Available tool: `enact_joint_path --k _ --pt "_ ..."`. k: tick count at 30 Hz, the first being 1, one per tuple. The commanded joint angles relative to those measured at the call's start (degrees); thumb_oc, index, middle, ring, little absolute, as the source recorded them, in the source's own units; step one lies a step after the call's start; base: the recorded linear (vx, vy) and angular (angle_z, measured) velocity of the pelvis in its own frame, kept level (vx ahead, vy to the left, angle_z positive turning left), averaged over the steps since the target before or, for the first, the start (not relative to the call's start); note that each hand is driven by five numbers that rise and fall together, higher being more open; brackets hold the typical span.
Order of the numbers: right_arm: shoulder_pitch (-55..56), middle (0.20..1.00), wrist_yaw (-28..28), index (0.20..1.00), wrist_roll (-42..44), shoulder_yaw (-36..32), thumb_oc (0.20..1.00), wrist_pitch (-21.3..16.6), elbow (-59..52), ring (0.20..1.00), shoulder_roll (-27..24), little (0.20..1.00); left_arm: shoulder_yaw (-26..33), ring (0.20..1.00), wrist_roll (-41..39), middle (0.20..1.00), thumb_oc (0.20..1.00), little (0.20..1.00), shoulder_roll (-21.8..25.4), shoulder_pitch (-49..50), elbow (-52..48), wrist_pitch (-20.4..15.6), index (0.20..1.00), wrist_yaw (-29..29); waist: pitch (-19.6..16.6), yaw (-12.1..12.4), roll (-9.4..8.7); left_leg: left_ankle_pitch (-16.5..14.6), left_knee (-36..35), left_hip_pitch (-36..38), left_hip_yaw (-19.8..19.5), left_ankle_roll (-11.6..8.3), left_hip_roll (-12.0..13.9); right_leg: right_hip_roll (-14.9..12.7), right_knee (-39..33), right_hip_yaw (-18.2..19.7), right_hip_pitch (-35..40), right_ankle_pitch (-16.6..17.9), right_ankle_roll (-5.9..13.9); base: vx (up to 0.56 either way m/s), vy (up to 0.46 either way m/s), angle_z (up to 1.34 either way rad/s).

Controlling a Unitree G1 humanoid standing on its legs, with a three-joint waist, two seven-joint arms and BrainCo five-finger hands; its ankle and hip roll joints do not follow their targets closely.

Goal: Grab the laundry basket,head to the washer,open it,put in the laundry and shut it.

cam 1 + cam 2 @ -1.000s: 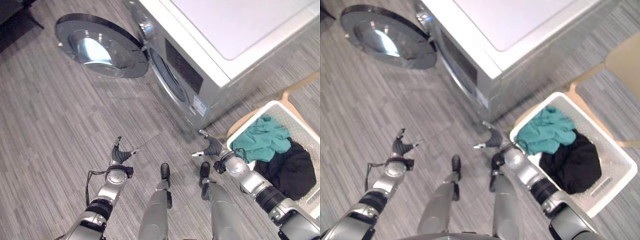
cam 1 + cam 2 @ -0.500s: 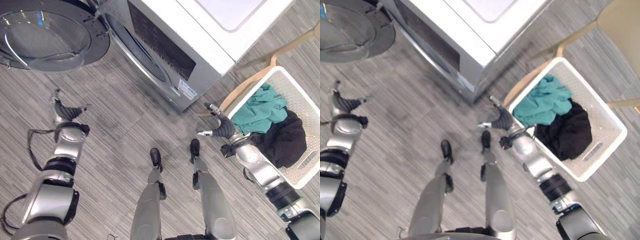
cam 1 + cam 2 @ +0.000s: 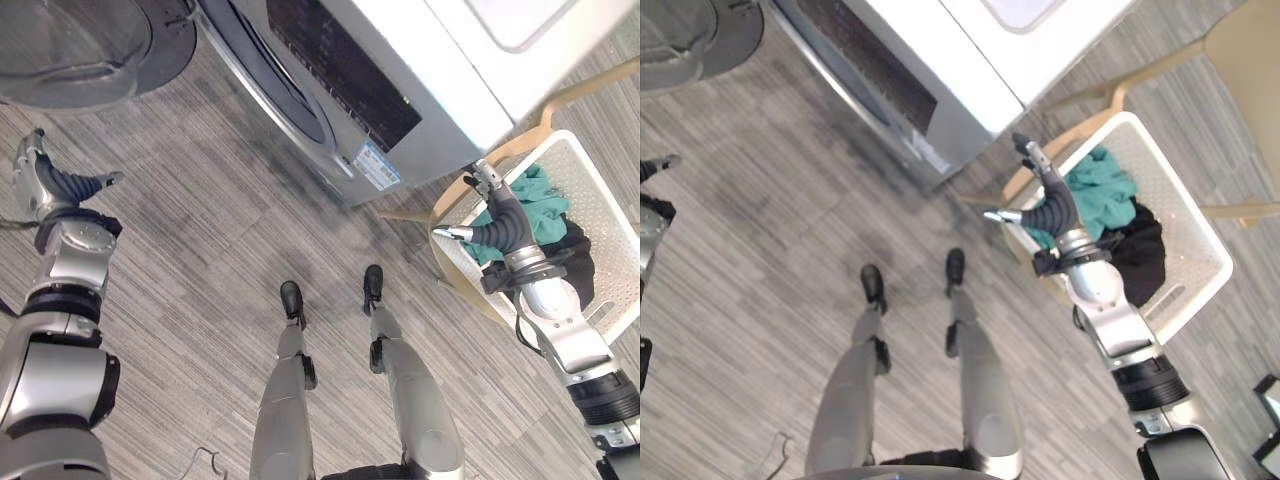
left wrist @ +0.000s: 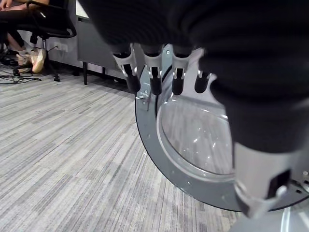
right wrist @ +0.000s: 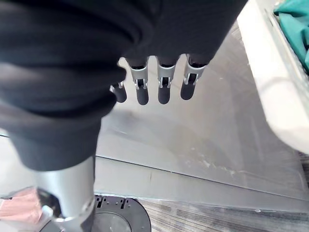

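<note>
Two empty hands: your left hand (image 3: 62, 188) hovers by the open washer door (image 4: 193, 145), fingers loosely spread, and your right hand (image 3: 1052, 208) hangs relaxed above the white laundry basket (image 3: 610, 225). Teal cloth (image 3: 535, 200) and black cloth (image 3: 1140, 250) lie inside it. Move the right hand right, further over the basket, then down, close on a cloth, and clear the rim before swinging to the washer (image 3: 400, 90).

One washer (image 3: 400, 70), one laundry basket (image 3: 600, 215), perhaps two garments (image 3: 540, 200), one chair (image 3: 1240, 60).
</note>
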Motion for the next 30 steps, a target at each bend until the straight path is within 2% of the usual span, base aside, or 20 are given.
enact_joint_path --k 1,2,3,6,7,9,10,12,13,16,17,18,19,20,21,24,27,28,29,30 --pt "1.9 1.0 -1.8 1.0 0.0 -0.8 1.0 -2.9 -1.5 1.0 2.3 1.0 1.2 1.0 2.3 1.0 1.0 1.0 3.4 1.4 -2.8 -0.7 1.0 1.8 -2.3 0.0 -2.03 -5.7 5.5 -1.2 0.2 1.38 -3.5 -3.7 1.6 -0.5 1.5 -2.0 7.37 0.04 0.01 0.02" --pt "2.5 1.0 -1.6 1.0 -1.6 -0.6 1.0 -2.2 -0.8 1.0 2.6 1.0 2.4 1.0 2.3 1.0 1.0 1.0 1.6 4.8 -7.2 -1.5 1.0 2.0 -3.0 0.5 -1.72 -6.1 5.3 0.1 0.5 1.43 -3.7 -3.7 1.7 -0.4 2.3 -2.5 7.11 0.04 0.01 -0.01" --pt "2.5 1.0 -1.6 1.0 -1.6 -0.5 1.0 -2.2 -0.9 1.0 2.6 1.0 2.6 1.0 2.3 1.0 1.0 1.0 1.5 5.0 -7.3 -1.5 1.0 2.0 -3.0 0.4 -1.69 -6.1 5.3 0.2 0.5 1.43 -3.7 -3.7 1.7 -0.4 2.3 -2.5 7.11 0.05 0.006 -0.05" --pt "3.4 1.0 -1.5 1.0 -2.8 -0.4 1.0 -1.5 0.3 1.0 3.6 1.0 6.6 1.0 1.1 1.0 1.0 1.0 -3.4 14.6 -11.4 -2.9 1.0 1.7 -4.4 1.3 -1.26 -6.8 4.7 3.1 1.2 1.4 -4.1 -3.7 1.9 -0.5 4.2 -3.0 6.82 0.06 -0.004 -0.11" --pt "3.4 1.0 -1.5 1.0 -2.8 -0.2 1.0 -1.4 0.2 1.0 3.5 1.0 6.9 1.0 1.1 1.0 1.0 1.0 -3.5 14.9 -11.6 -2.8 1.0 1.7 -4.5 1.2 -1.23 -6.8 4.6 3.2 1.2 1.4 -4.1 -3.6 1.9 -0.5 4.3 -3.0 6.82 0.1 0.039 -0.18" --pt "7.1 1.0 -0.1 1.0 -5.6 -1.2 1.0 0.4 1.6 1.0 4.9 1.0 11.7 1.0 1.0 1.0 1.0 1.0 -11.5 31.4 -17.1 -3.6 1.0 -0.4 -7.2 2.0 -0.46 -8.2 3.7 8.6 3.2 1.61 -4.1 -3.8 2.0 -0.9 7.6 -3.7 6.66 0.17 0.1 -0.29" --pt "7.2 1.0 -0.1 1.0 -5.6 -1.2 1.0 0.4 1.5 1.0 4.9 1.0 11.8 1.0 1.1 1.0 1.0 1.0 -11.5 31.6 -17.2 -3.6 1.0 -0.4 -7.2 2.0 -0.46 -8.2 3.6 8.8 3.2 1.61 -4.1 -3.8 2.0 -0.9 7.7 -3.7 6.66 0.15 0.083 -0.22" --pt "10.1 1.0 1.2 1.0 -8.5 -2.1 1.0 1.8 2.4 1.0 4.8 1.0 12.9 1.0 1.8 1.0 1.0 1.0 -16.8 41.1 -18.1 -3.7 1.0 -2.8 -9.3 2.5 0.31 -9.4 3.3 13.4 5.8 1.82 -3.6 -3.9 2.4 -2.1 10.2 -4.1 6.77 0.16 0.057 -0.64" --pt "10.2 1.0 1.2 1.0 -8.5 -2.1 1.0 1.9 2.4 1.0 4.8 1.0 12.9 1.0 1.8 1.0 1.0 1.0 -16.9 41.2 -18.2 -3.6 1.0 -2.8 -9.3 2.5 0.32 -9.4 3.2 13.6 5.8 1.81 -3.6 -3.9 2.3 -2.0 10.3 -4.1 6.77 0.15 0.036 -1.02" --pt "12.0 1.0 1.9 1.0 -12.6 -2.5 1.0 2.8 3.5 1.0 4.2 1.0 13.5 1.0 2.0 1.0 1.0 1.0 -21.8 47.9 -15.9 -3.3 1.0 -4.8 -10.8 3.6 1.4 -10.4 3.3 18.4 9.1 1.73 -2.3 -5.2 4.0 -8.0 13.2 -5.2 6.61 0.1 0.008 -0.72" --pt "12.0 1.0 1.9 1.0 -12.6 -2.5 1.0 2.8 3.5 1.0 4.2 1.0 13.5 1.0 2.0 1.0 1.0 1.0 -21.8 47.9 -15.9 -3.3 1.0 -4.8 -10.8 3.6 1.4 -10.4 3.3 18.4 9.1 1.73 -2.3 -5.2 4.0 -8.0 13.2 -5.2 6.61 0.19 0.028 -0.91" --pt "12.8 1.0 1.6 1.0 -15.0 -2.7 1.0 3.2 4.6 1.0 3.8 1.0 14.8 1.0 1.0 1.0 1.0 1.0 -24.4 51.0 -12.9 -2.8 1.0 -5.5 -11.9 4.9 2.46 -12.2 3.3 22.3 11.1 1.18 -1.1 -6.1 5.7 -14.9 15.8 -7.0 6.99 0.14 0.02 -0.68" --pt "12.8 1.0 1.6 1.0 -15.0 -2.7 1.0 3.2 4.6 1.0 3.8 1.0 14.8 1.0 1.0 1.0 1.0 1.0 -24.4 51.0 -12.9 -2.8 1.0 -5.5 -11.8 4.9 2.47 -12.2 3.3 22.4 11.1 1.18 -1.1 -6.1 5.7 -14.9 15.9 -7.0 6.99 0.16 -0.001 -0.42" --pt "12.9 1.0 1.5 1.0 -15.8 -2.7 1.0 3.3 5.1 1.0 3.8 1.0 15.2 1.0 0.8 1.0 1.0 1.0 -25.8 52.3 -11.2 -2.3 1.0 -5.7 -12.5 5.6 2.69 -12.1 3.3 23.8 12.8 1.07 -0.8 -7.0 6.3 -19.2 16.8 -7.0 6.82 0.06 -0.099 -1.2" --pt "13.9 1.0 1.5 1.0 -17.9 -3.1 1.0 3.7 5.3 1.0 3.4 1.0 15.1 1.0 1.1 1.0 1.0 1.0 -28.3 53.8 -7.9 -1.6 1.0 -6.5 -13.5 5.2 3.31 -12.3 2.9 26.4 14.5 1.15 -0.4 -7.7 7.8 -22.0 18.0 -7.8 6.49 0.12 -0.114 -1.3" --pt "15.9 1.0 1.2 1.0 -20.0 -4.2 1.0 3.4 5.8 1.0 2.3 1.0 13.9 1.0 2.0 1.0 1.0 1.0 -31.4 54.5 -3.1 -1.8 1.0 -7.7 -15.7 3.9 3.83 -13.4 3.5 28.8 14.9 1.12 -0.5 -6.2 5.4 -18.5 20.6 -9.4 5.6 0.12 -0.122 -0.9" --pt "16.0 1.0 1.1 1.0 -20.0 -4.2 1.0 3.4 5.7 1.0 2.2 1.0 13.8 1.0 2.0 1.0 1.0 1.0 -31.6 54.4 -2.9 -1.9 1.0 -7.7 -15.7 4.1 3.98 -13.5 3.6 29.0 15.1 1.05 -0.5 -6.1 5.3 -18.4 20.7 -9.4 5.55 0.08 -0.098 -0.64" --pt "17.0 1.0 1.4 1.0 -22.8 -3.3 1.0 3.4 6.0 1.0 0.3 1.0 11.3 1.0 3.4 1.0 1.0 1.0 -33.1 54.8 -2.9 -2.1 1.0 -9.6 -17.2 2.6 3.93 -11.9 12.6 28.9 15.8 -0.99 2.0 -3.9 2.5 -15.2 24.2 -11.0 3.85 0.24 -0.415 -0.28" --pt "15.3 1.0 1.4 1.0 -24.2 -1.0 1.0 3.3 5.8 1.0 -2.1 1.0 9.8 1.0 2.7 1.0 1.0 1.0 -34.2 54.3 -3.2 -2.5 1.0 -9.8 -16.1 4.0 3.79 -10.3 24.0 26.0 13.0 -3.16 4.9 -1.3 0.5 -12.8 27.0 -12.2 1.41 0.24 -0.423 0.06" --pt "15.2 1.0 1.4 1.0 -24.2 -1.0 1.0 3.3 5.8 1.0 -2.1 1.0 9.8 1.0 2.7 1.0 1.0 1.0 -34.3 54.3 -3.2 -2.5 1.0 -9.8 -16.0 4.0 3.97 -10.5 24.6 25.7 12.8 -3.34 5.3 -1.1 0.4 -12.8 27.0 -12.2 1.26 0.03 -0.192 -0.04"
